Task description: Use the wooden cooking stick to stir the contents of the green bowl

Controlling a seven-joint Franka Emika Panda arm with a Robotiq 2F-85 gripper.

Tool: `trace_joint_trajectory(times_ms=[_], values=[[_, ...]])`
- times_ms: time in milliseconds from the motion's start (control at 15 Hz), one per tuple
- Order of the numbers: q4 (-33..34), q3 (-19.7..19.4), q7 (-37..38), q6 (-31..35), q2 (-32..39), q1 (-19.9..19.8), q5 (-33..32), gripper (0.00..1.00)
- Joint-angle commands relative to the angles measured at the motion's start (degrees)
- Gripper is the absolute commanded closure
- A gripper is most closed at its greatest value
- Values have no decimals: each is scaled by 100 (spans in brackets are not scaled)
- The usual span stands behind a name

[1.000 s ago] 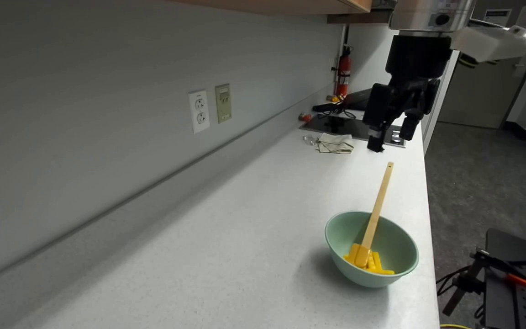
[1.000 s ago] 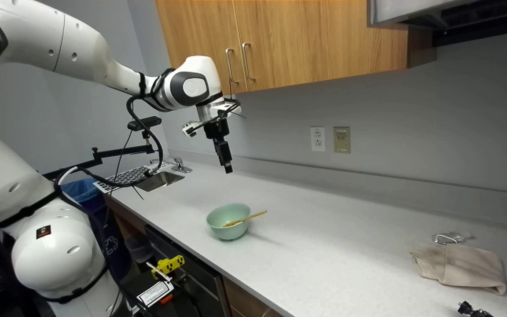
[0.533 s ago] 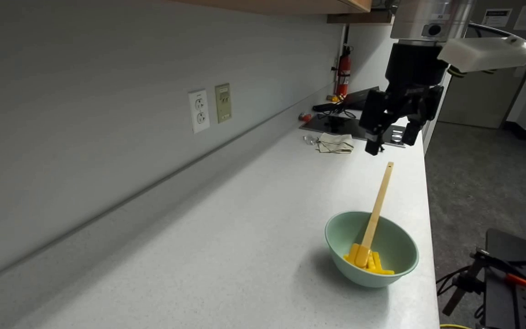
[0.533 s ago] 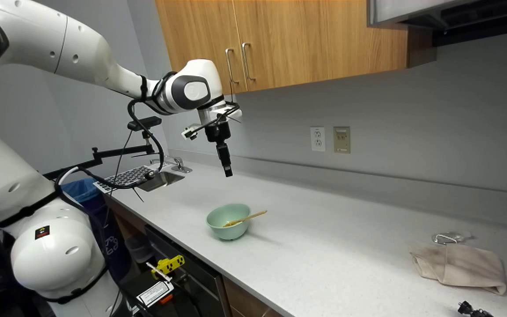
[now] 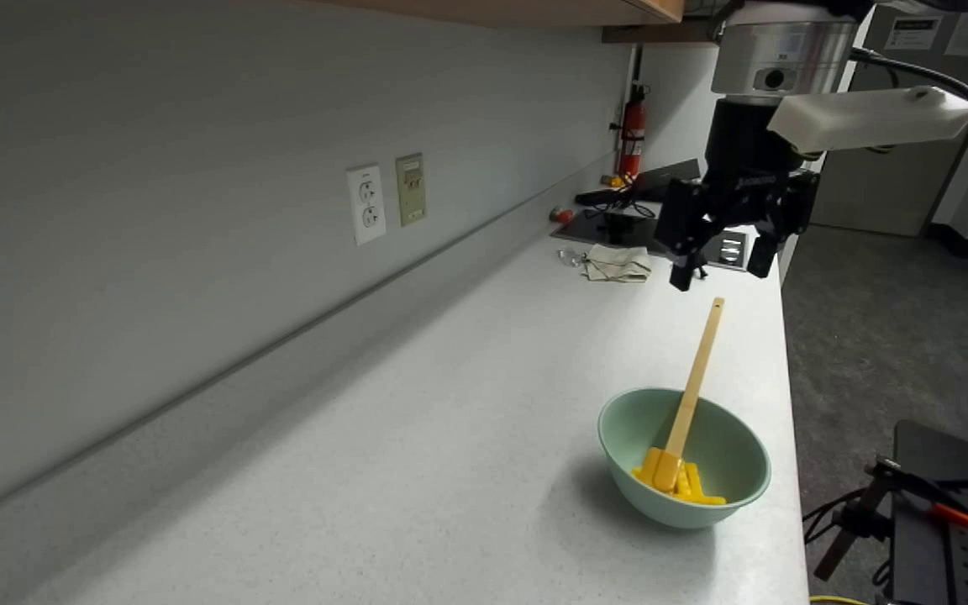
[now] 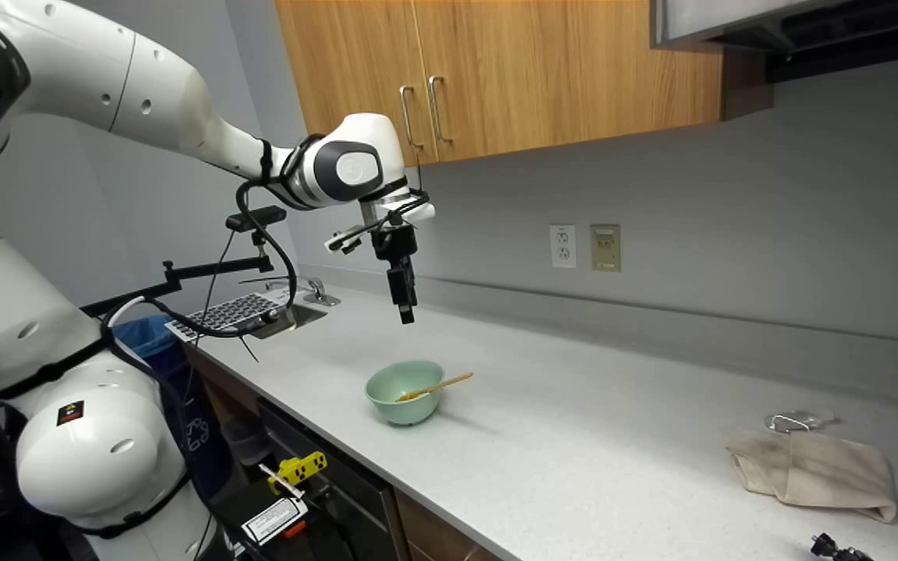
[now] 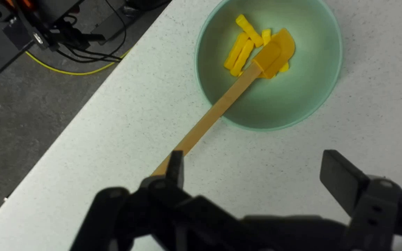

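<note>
– What's the countertop [image 5: 349, 470] like?
– White, finely speckled. A mint-green bowl [image 7: 305, 90] stands upright on it, near the front edge.
– And farther along?
– A folded beige cloth [image 6: 815, 471], a clear object [image 6: 796, 421] just beside it, too indistinct to name, and a small black plug [image 6: 839, 549].
– Anything set in?
– A black cooktop [image 5: 644, 235] toward one end, a sink [image 6: 307, 315] toward the other.

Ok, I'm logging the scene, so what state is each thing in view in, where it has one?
End effector: open, holding nothing
Green bowl: upright, uncovered, on the counter
Wooden cooking stick: unheld, leaning on the bowl's rim, head inside
Yellow pieces: loose, partly covered by the stick's head
Cabinet doors: shut
Cloth: folded, lying flat
White outlet: nothing plugged in
Cooktop: on or off, can't tell
</note>
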Motion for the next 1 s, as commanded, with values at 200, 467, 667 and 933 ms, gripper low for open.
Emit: trace_joint_trajectory(times_ms=[200,467,667,933], values=[[-124,-161,1058,112,210,-243,-77,0],[-85,-233,930,-5,243,-162,-15,0],[-84,-222,929,-5,243,-141,-14,0],[-116,-230,1052,85,282,-173,-15,0]])
